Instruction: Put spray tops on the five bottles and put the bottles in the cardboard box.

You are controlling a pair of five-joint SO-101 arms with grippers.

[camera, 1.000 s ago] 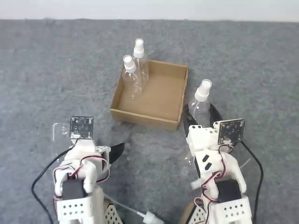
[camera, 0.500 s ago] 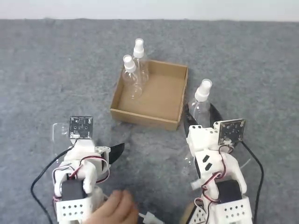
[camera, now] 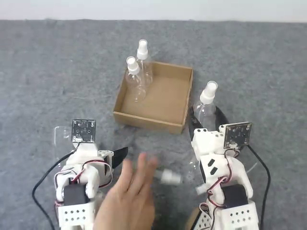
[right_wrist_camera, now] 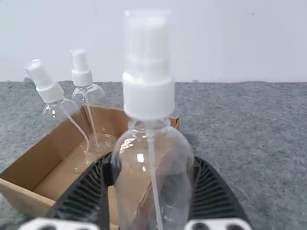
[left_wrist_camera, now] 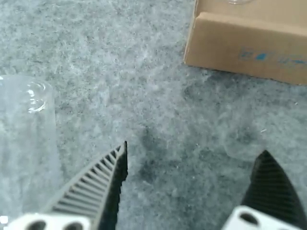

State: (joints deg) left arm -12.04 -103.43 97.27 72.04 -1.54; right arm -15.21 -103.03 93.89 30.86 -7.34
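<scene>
The cardboard box (camera: 177,103) lies open in the middle of the table. Two clear bottles with white spray tops (camera: 135,80) (camera: 144,61) stand in its far left corner. My right gripper (camera: 206,118) is shut on a third topped bottle (camera: 207,99), held upright just outside the box's right wall; the right wrist view shows this bottle (right_wrist_camera: 152,139) between the black fingers (right_wrist_camera: 81,191). My left gripper (left_wrist_camera: 192,187) stands open above bare carpet, beside a clear topless bottle (left_wrist_camera: 26,139). A loose spray top (camera: 170,176) lies between the arms, at a person's fingertips (camera: 144,167).
The person's hand (camera: 127,203) reaches in from the front edge, close beside the left arm. The topless bottle (camera: 60,136) sits left of the left wrist camera. Grey carpet (camera: 259,67) covers the table, open on both sides of the box.
A person's hand came in from the front edge and carried the loose spray top from there to the carpet between the arms. Both arms kept still.
</scene>
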